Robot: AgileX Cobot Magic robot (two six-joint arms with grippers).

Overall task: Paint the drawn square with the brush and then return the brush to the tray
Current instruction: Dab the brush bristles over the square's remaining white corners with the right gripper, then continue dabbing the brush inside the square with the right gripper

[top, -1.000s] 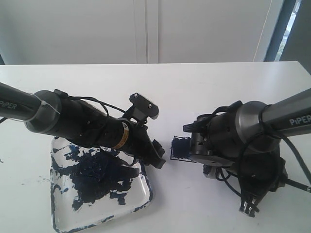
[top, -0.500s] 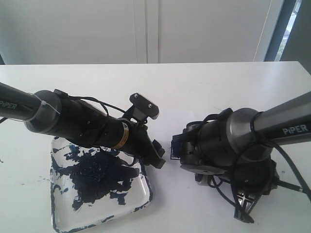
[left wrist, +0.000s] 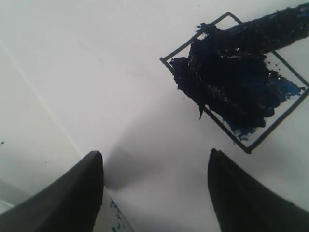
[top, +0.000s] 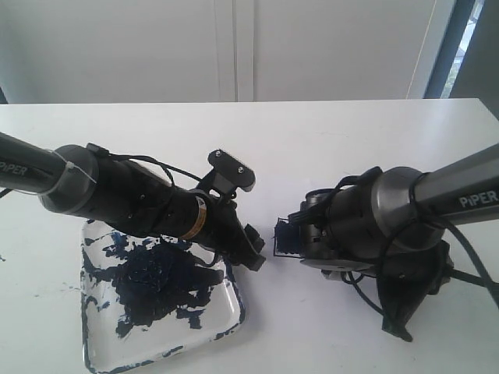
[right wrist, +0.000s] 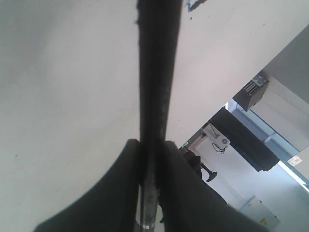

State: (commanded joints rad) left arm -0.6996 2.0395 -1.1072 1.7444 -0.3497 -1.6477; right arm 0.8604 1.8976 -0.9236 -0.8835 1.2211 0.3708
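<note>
The right end effector [right wrist: 152, 147] squeezes the long thin black paintbrush [right wrist: 155, 72]. Its wet tip touches the small black-lined square [left wrist: 241, 84], smeared dark blue, in the middle of the white tabletop [top: 327, 140]. The left end effector [left wrist: 154, 162] has its fingers spread and holds nothing. The paint-blotched clear plastic tray [top: 195, 343] lies near left.

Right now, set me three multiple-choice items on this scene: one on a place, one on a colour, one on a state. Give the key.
1. In the exterior view, the tray lies: A lower left; B lower right; C top centre.
2. The paint smeared inside the drawn square is: A red; B yellow; C dark blue.
3. The right gripper is: A open and empty; B shut on the brush; C shut on nothing.

Key: 1 A, it shows lower left in that view. 2 C, the left wrist view shows dark blue strokes within the outline. 3 B, the right wrist view shows its jaws clamped on the brush's handle.
</note>
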